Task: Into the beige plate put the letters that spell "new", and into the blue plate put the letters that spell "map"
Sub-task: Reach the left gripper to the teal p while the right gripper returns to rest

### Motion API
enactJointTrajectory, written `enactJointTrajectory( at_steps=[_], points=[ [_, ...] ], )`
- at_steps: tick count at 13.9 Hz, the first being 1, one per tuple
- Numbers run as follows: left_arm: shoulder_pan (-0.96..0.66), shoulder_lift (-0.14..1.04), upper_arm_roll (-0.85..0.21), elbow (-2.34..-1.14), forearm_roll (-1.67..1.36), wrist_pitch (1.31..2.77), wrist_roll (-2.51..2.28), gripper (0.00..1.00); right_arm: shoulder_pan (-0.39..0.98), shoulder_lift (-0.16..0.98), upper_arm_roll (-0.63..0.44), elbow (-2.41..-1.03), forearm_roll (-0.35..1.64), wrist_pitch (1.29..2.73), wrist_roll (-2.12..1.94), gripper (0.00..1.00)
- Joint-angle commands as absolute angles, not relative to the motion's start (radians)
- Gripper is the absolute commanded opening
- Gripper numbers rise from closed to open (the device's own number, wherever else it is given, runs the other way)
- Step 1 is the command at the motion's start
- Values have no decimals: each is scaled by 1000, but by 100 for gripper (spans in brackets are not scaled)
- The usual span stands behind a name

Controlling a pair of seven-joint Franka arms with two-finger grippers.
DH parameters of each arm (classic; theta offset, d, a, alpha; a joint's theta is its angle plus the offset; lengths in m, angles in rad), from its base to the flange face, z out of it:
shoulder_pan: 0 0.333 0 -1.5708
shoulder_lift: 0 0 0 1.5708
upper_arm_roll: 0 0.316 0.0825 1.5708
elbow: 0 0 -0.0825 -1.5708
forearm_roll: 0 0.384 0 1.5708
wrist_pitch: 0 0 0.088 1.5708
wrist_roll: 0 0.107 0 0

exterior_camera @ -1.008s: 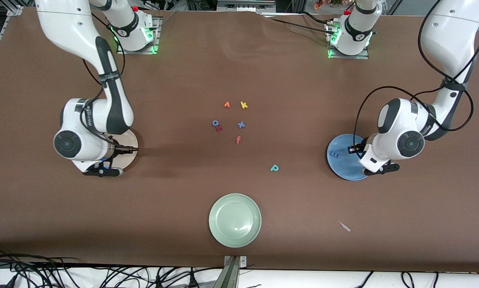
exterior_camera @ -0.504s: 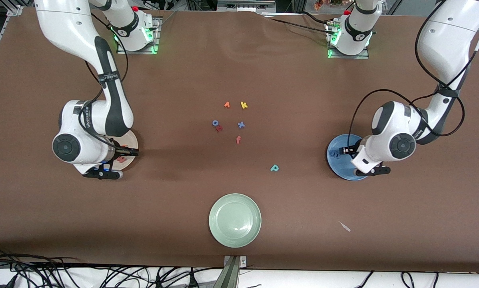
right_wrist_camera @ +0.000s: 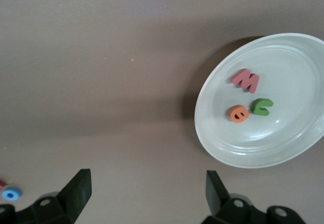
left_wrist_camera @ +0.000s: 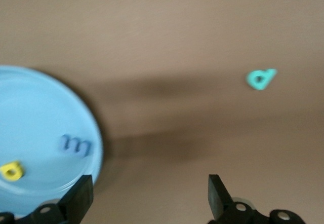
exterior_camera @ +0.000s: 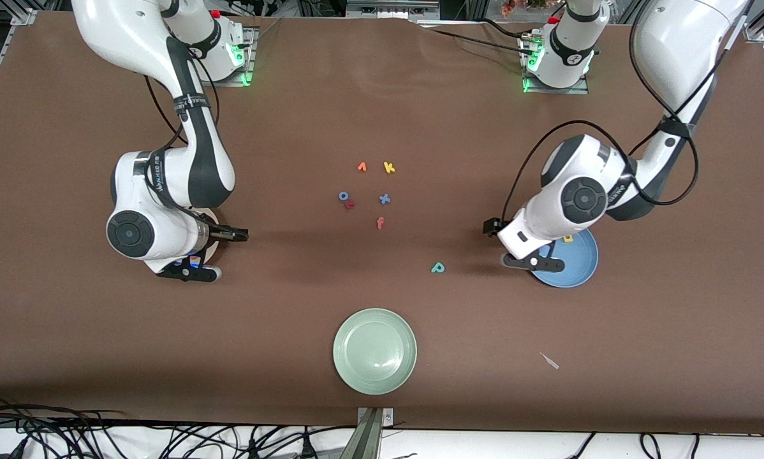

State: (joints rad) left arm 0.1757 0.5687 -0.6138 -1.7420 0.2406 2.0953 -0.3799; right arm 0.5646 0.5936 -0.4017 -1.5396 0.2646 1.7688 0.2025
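Middle of the brown counter (exterior_camera: 382, 115), a loose cluster of foam letters sits in the open: an orange letter (exterior_camera: 361, 167) and the yellow k (exterior_camera: 389, 167) farthest from the front camera, then the blue o (exterior_camera: 343, 196) with a small red letter (exterior_camera: 350, 204) touching it, the blue x (exterior_camera: 384, 199) beside them, and the orange-red f (exterior_camera: 380, 222) nearest. The pale green plate (exterior_camera: 375, 350) lies at six o'clock from that cluster, close to the front edge, with a small pale scrap (exterior_camera: 550, 361) toward the left arm's end. Nothing stands between the teal p (exterior_camera: 438, 268) and the left claw (left_wrist_camera: 147, 203), which hangs spread wide and holding nothing over the counter at the rim of the blue plate (left_wrist_camera: 30, 97); the p lies at about one o'clock from it in the left wrist view. The blue m (left_wrist_camera: 76, 145) and yellow a (left_wrist_camera: 11, 171) lie in that plate. The right claw (right_wrist_camera: 147, 201) is spread too, holding nothing, beside the beige plate (right_wrist_camera: 283, 148), where the pinkish-red w (right_wrist_camera: 246, 80), orange e (right_wrist_camera: 238, 113) and green n (right_wrist_camera: 262, 106) lie together. The right arm's lettering is too small to read.
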Motion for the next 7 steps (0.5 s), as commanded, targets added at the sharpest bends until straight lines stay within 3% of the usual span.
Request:
enactJointTrajectory(
  at_steps=[1,4,7],
  points=[
    [97,684,-604,-1599,276,2080,-298,100,561,591,-410,-1476,299,1674,225,100],
    [16,759,-588,-1510,348,2086,-261,100,571,556,-426,-1447,299,1611,222,100],
    [-17,822,-586,-1491,435,2201,-255,100,555,468,-419,-1450,284,1612,215,100]
  ],
)
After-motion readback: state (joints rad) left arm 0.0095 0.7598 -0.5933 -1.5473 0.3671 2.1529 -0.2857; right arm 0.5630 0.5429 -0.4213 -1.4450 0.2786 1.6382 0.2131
